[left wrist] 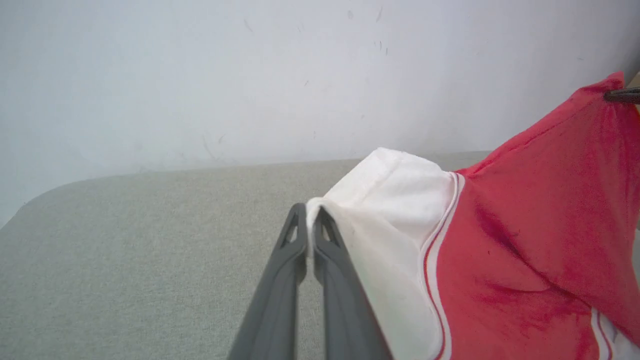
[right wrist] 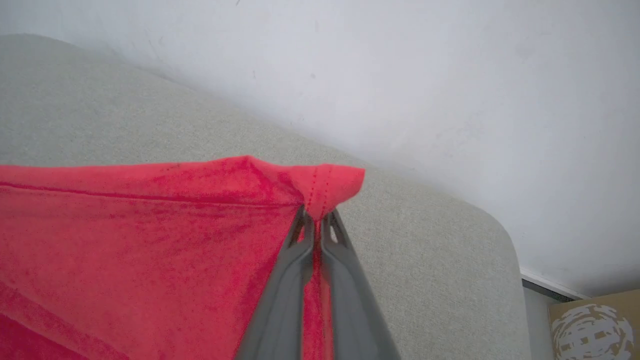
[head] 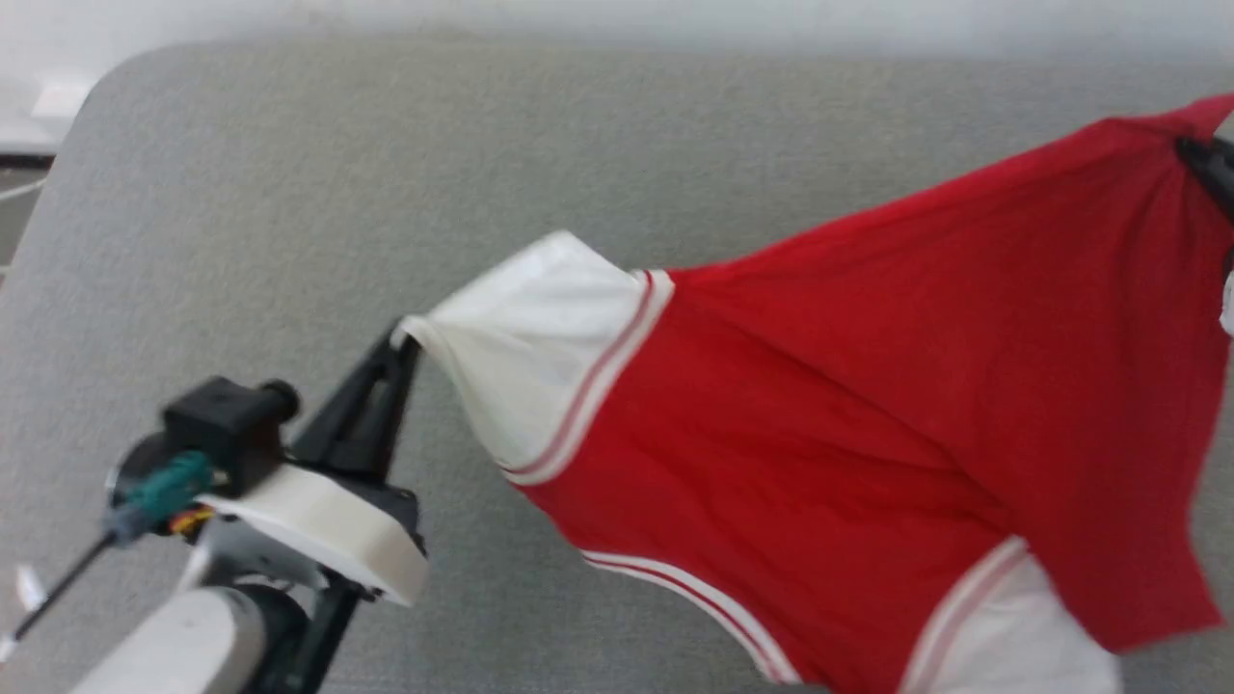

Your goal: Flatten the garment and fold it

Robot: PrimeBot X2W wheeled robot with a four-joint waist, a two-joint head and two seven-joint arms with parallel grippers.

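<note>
- Head view: the left claw (head: 405, 337) sits at about 8 o'clock, its two dark fingers pressed together on the cuff of a white sleeve (head: 540, 337) of the garment (head: 868, 386).
- The right claw (head: 1200, 159) is at 2 o'clock, cut by the frame edge, pinching a red corner of the same garment.
- The garment is stretched in the air between the two claws, running from centre-left up towards 2 o'clock. Its red body sags towards 5 o'clock, where a second white sleeve (head: 1012, 636) hangs.
- Below lies a grey fabric-covered surface (head: 289, 193). Whether the lowest cloth touches it cannot be told.
- Left wrist view: the left claw (left wrist: 311, 212) is clamped on the sleeve edge of the garment (left wrist: 525, 240). Red-and-white striped trim runs along the sleeve seam, and the right claw's tip (left wrist: 622, 95) shows at 2 o'clock.
- Right wrist view: the right claw (right wrist: 316, 220) grips a stitched hem corner, with the garment (right wrist: 125, 240) spreading towards 9 o'clock over the surface (right wrist: 425, 260).
- Markings: a cardboard box (right wrist: 595, 325) at 5 o'clock carries a white round printed emblem, cut off and with no legible words. The visible cloth is plain red.
</note>
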